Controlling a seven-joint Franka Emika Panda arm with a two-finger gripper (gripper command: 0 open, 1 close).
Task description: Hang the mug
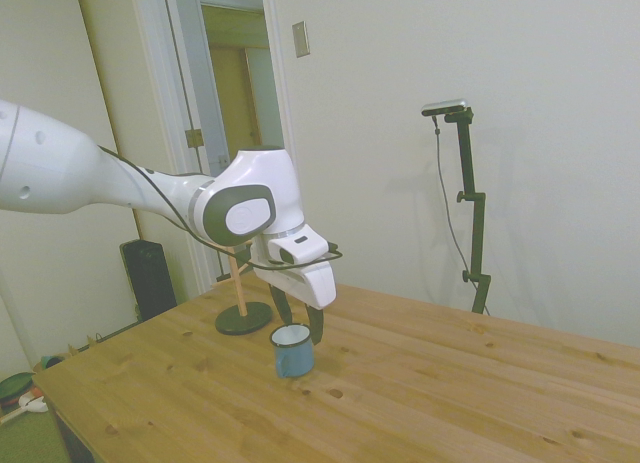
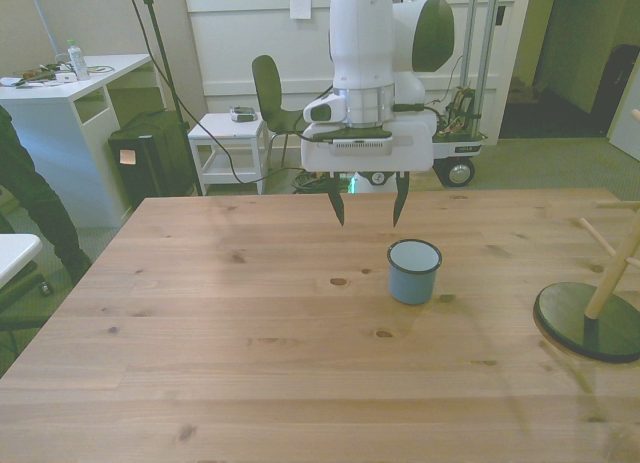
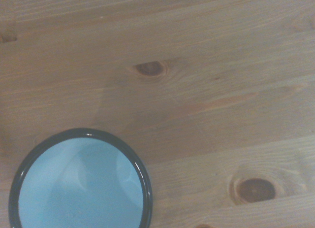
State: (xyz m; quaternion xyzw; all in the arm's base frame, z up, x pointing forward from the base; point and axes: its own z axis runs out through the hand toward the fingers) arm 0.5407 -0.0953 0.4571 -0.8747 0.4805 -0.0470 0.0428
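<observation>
I see my gripper (image 2: 369, 205) hanging with its fingers spread apart and holding nothing, above the desk (image 2: 250, 363). The mug (image 2: 414, 271) stands upright just beside and below it. The peg stand (image 2: 598, 308) sits well beyond the mug.

The mug (image 3: 81, 181) stands upright on the table (image 3: 206, 36), seen from straight above and cut off by the frame edge. Its rim is dark and glossy, its inside pale blue-white and empty. The bare wood planks beside it show 2 dark knots (image 3: 150, 68).
</observation>
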